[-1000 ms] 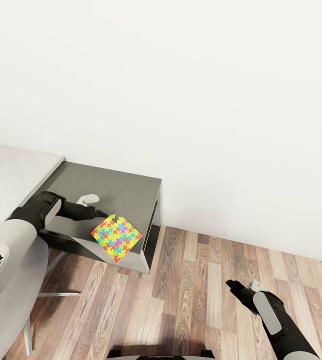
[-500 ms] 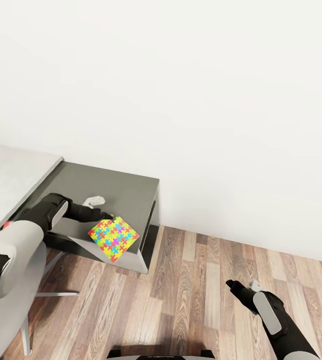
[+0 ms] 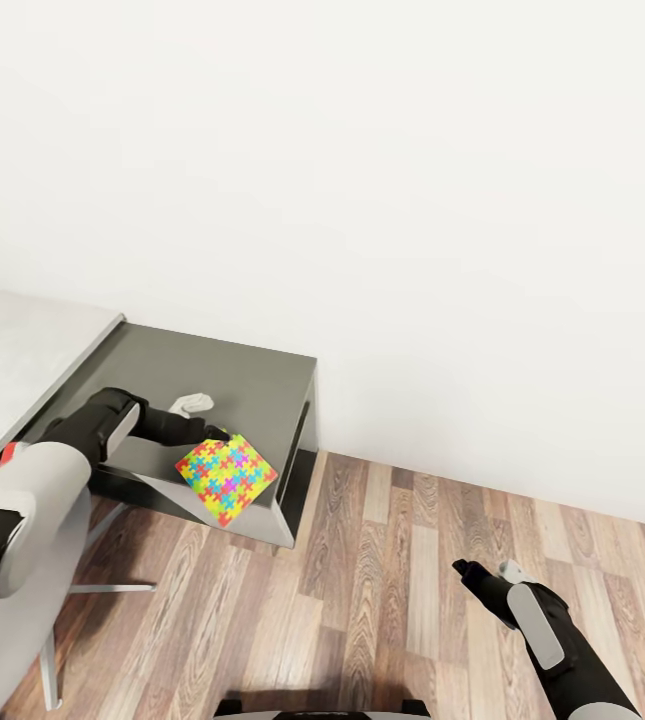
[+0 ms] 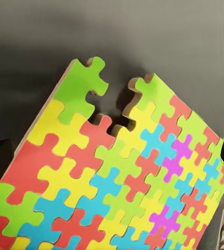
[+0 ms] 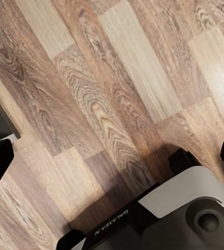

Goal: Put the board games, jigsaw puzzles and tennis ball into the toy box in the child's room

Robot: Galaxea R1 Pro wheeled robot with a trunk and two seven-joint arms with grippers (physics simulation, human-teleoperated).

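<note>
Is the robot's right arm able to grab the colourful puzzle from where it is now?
Probably not. The right gripper hangs low over the wood floor, well away from the jigsaw puzzle, which lies by the left gripper on the dark grey desk.

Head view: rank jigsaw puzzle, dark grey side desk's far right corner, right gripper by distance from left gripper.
1. jigsaw puzzle, close by the left gripper, over the desk's front edge.
2. dark grey side desk far right corner, by the wall.
3. right gripper, over the wood floor.
</note>
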